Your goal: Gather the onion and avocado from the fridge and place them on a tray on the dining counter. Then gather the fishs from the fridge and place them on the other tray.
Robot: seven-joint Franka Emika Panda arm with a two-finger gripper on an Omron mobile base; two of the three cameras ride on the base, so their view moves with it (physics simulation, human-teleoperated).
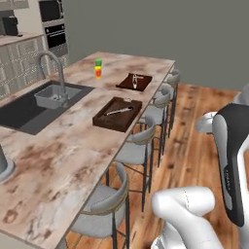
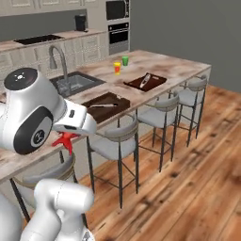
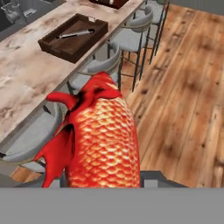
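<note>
Plainly, the fish step is in hand. From the left base, the counter (image 1: 58, 160) runs toward twelve o'clock, the dark tray (image 1: 117, 114) near centre holding a slim silver utensil, the redder tray (image 1: 134, 81) beyond it at one o'clock.

From the right base, red fins of the fish (image 2: 64, 140) poke out under the wrist at nine o'clock, just short of the counter edge; both trays sit at twelve to one o'clock.

The hand view alone shows the fish's scaled orange body, rising between the tips of the gripper (image 3: 103, 177), set wide apart around it. Next move, likely: carry it over the stools (image 3: 131, 37) to the tray meant for fish and lower it in.
</note>
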